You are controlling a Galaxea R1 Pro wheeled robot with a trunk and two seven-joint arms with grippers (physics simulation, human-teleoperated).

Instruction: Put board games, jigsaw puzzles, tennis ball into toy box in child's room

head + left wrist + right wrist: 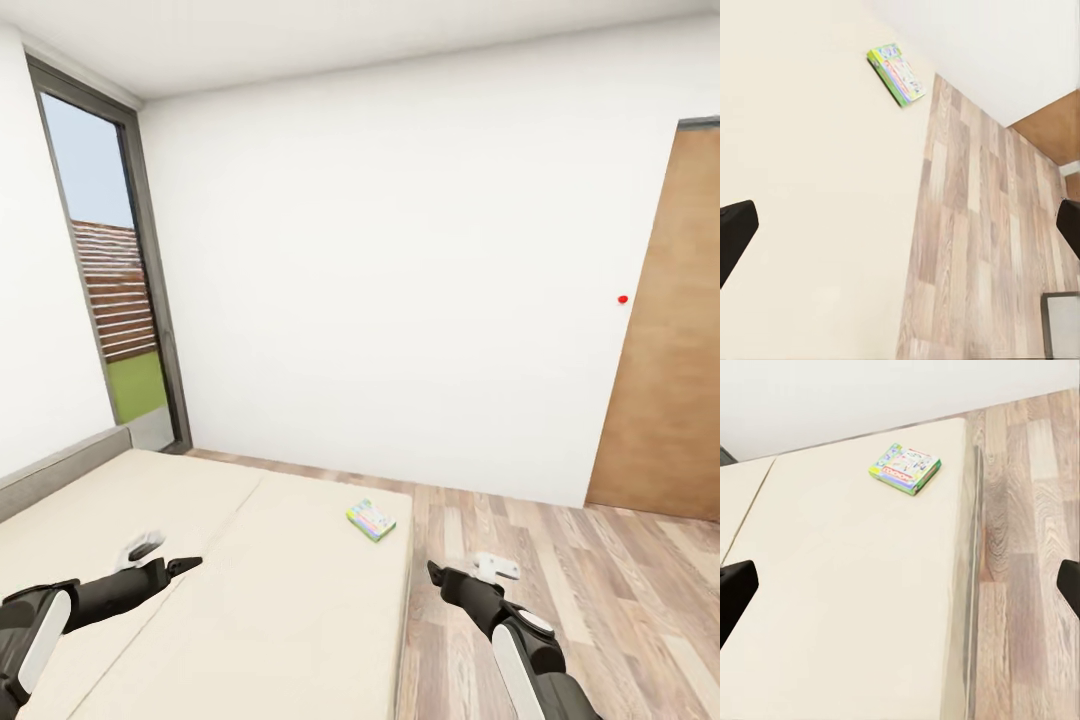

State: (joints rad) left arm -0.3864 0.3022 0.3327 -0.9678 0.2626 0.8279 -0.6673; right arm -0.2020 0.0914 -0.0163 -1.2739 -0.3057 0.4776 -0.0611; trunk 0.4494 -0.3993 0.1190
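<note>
Board game: thin pastel box with green edge is sitting near far corner of beige bed
Pincers: left and right both spread apart, carrying nothing
Risk: probably nudging that flat box off the edge while grabbing

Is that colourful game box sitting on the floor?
No, the board game lies flat on the beige bed, near the mattress corner, with the wood floor beside it.

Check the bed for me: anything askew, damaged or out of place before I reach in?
Nothing damaged. One board game lies flat on the bed, near its far corner by the floor-side edge, turned at an angle to the mattress edges. Both grippers are empty.
</note>
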